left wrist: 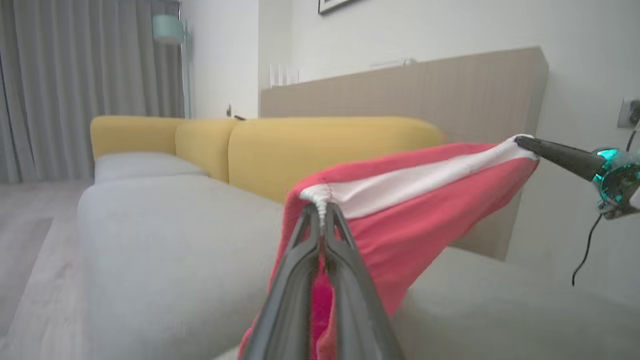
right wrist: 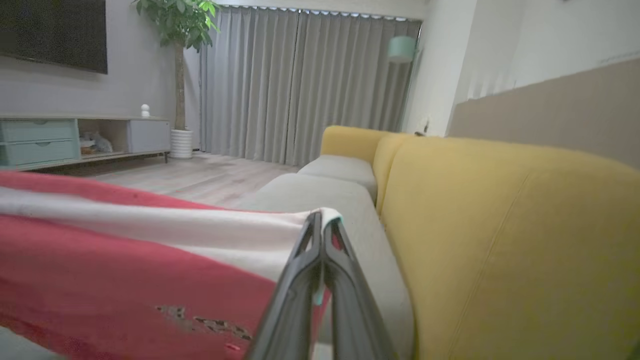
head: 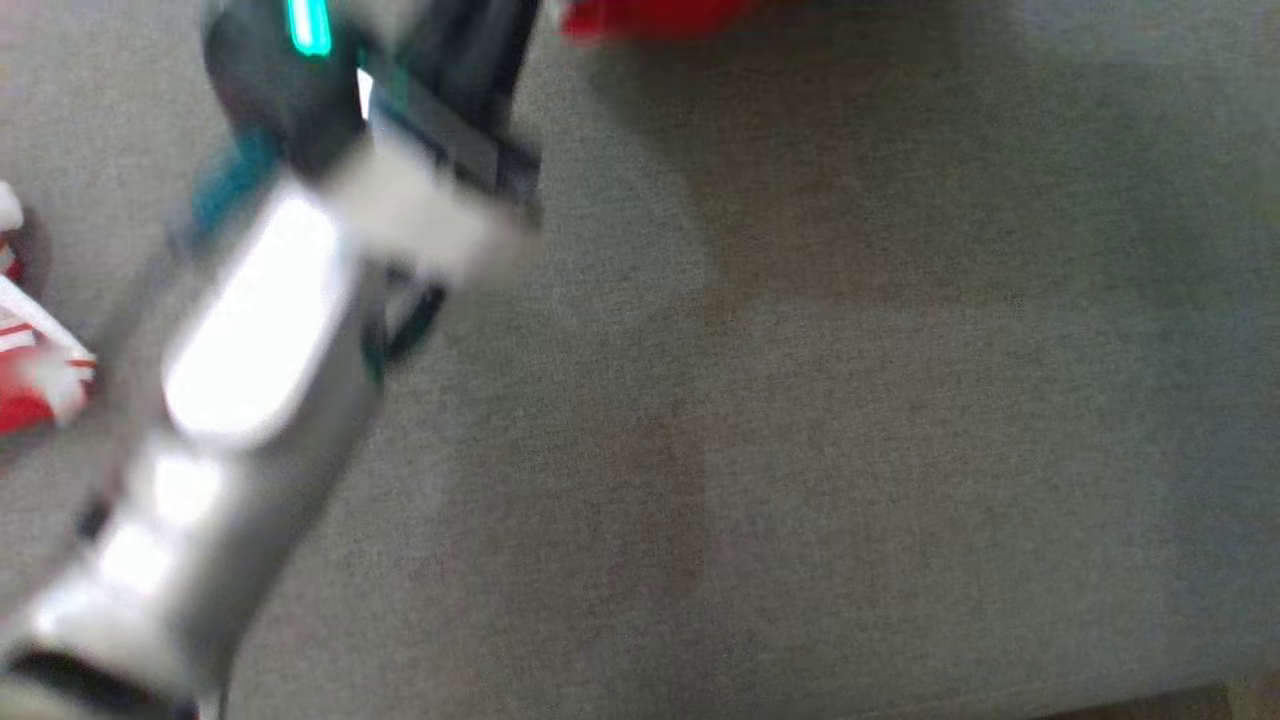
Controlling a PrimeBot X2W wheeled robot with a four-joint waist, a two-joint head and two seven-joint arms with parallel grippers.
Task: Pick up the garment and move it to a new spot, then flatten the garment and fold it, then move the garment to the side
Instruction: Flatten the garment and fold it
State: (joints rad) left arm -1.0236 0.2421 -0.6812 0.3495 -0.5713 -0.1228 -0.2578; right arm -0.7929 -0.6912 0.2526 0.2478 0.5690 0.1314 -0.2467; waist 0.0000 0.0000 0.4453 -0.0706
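Note:
The garment [left wrist: 415, 220] is red with a white band along its top edge, and it hangs stretched between my two grippers above the grey seat. In the left wrist view my left gripper [left wrist: 320, 206] is shut on one end of the white band. The right gripper [left wrist: 524, 140] pinches the other end at the right of that view. The right wrist view has my right gripper [right wrist: 322, 220] shut on the band, with the garment [right wrist: 125, 280] spreading away to the left. In the head view a blurred pale forearm [head: 250, 340] crosses the left side, and a strip of red garment [head: 650, 18] shows at the top edge.
A sofa with a grey seat [left wrist: 165, 240] and yellow backrest [right wrist: 500, 240] lies under the garment. A beige wall panel [left wrist: 425, 90] stands behind it. Wooden floor [right wrist: 200, 175], grey curtains [right wrist: 300, 85], a potted plant [right wrist: 177, 75] and a low cabinet [right wrist: 75, 137] lie beyond. A blurred red and white patch [head: 30, 370] shows at the head view's left edge.

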